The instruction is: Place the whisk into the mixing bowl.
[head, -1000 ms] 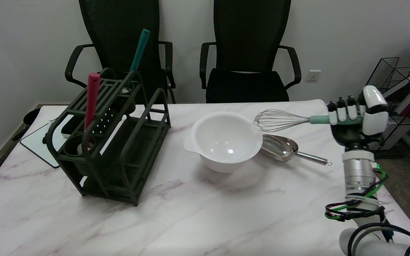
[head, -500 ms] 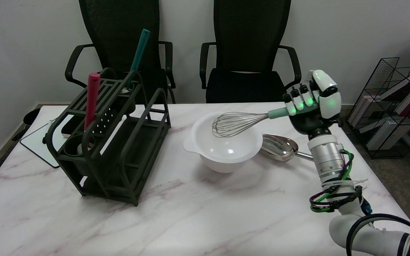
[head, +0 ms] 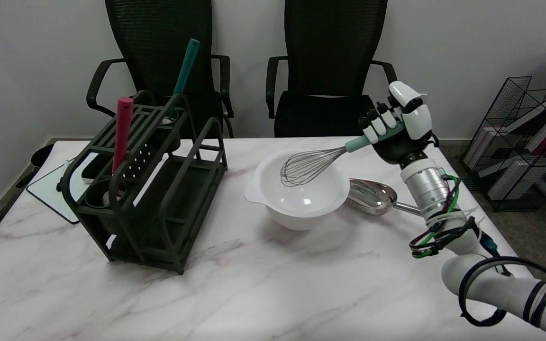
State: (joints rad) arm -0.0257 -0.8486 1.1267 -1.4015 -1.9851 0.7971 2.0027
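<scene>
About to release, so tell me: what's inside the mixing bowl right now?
Only the whisk's wire head shows within the mixing bowl's rim, tilted down, its handle held by the right robot hand. Whether the wires touch the bottom isn't clear.

Colours recorded: whisk (head: 312, 163) with silver wires and mint-green handle; mixing bowl (head: 297, 189) plain white; hand (head: 398, 130) black and white. Desk (head: 254, 284) white marble with grey-pink veining. Rack (head: 152, 189) dark green, holding a crimson handle (head: 122, 130) and a teal handle (head: 185, 64). Scoop (head: 377, 195) polished silver. Chairs (head: 332, 71) black mesh.
</scene>
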